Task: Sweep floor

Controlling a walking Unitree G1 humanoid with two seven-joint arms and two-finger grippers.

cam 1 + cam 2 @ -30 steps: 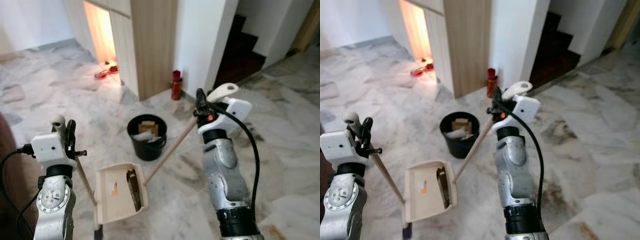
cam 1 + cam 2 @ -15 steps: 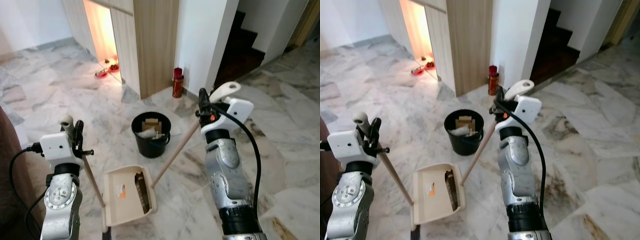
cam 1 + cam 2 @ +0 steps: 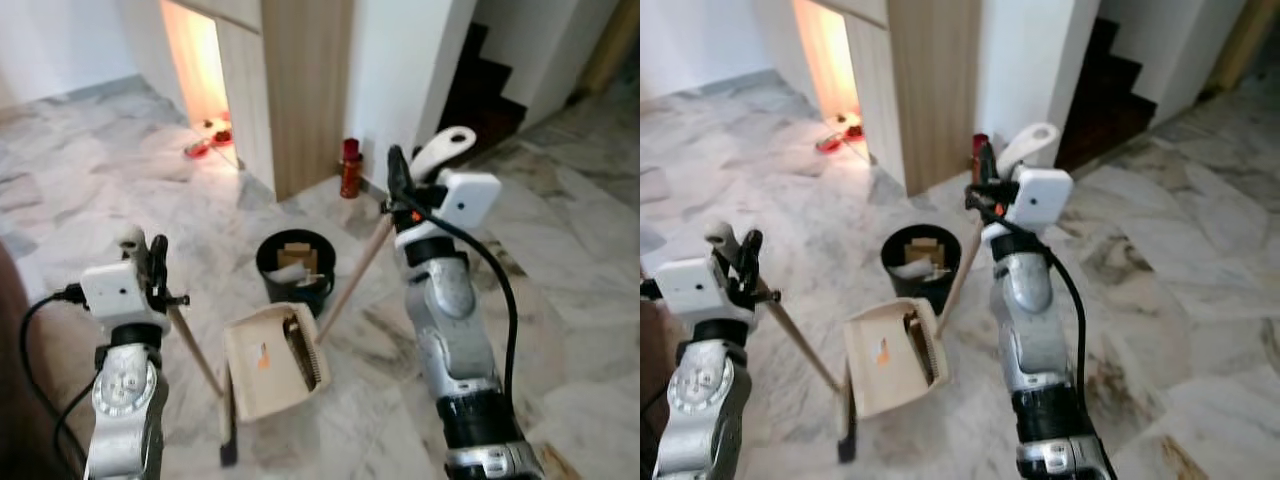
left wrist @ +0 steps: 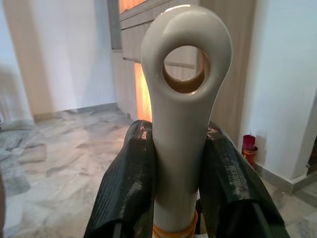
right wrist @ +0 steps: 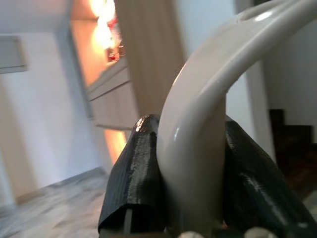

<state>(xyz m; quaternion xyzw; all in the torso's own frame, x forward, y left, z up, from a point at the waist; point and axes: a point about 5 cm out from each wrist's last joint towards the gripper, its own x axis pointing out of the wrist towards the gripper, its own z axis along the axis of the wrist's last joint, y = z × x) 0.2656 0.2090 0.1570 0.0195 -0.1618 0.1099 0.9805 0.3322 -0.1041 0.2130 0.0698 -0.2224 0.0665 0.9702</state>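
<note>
Sweep looks mostly done, judging by now; debris seen collected in dustpan (image 3: 272,348), tilted toward black bin (image 3: 293,270) at 12 o'clock; left tool (image 4: 179,163) clamped on broom handle; right tool (image 5: 190,173) clamped on dustpan handle; dumping into bin reckoned left; marble floor (image 3: 560,300) otherwise fairly clean.

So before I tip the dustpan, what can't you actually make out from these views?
- What lies in the bin: pale scraps, too small and blurred in the eye views.
- Dirt in the dustpan: the orange mark is too small to identify.
- Floor around the bin: both wrist views are blocked by the handles in the left gripper and right gripper.
</note>
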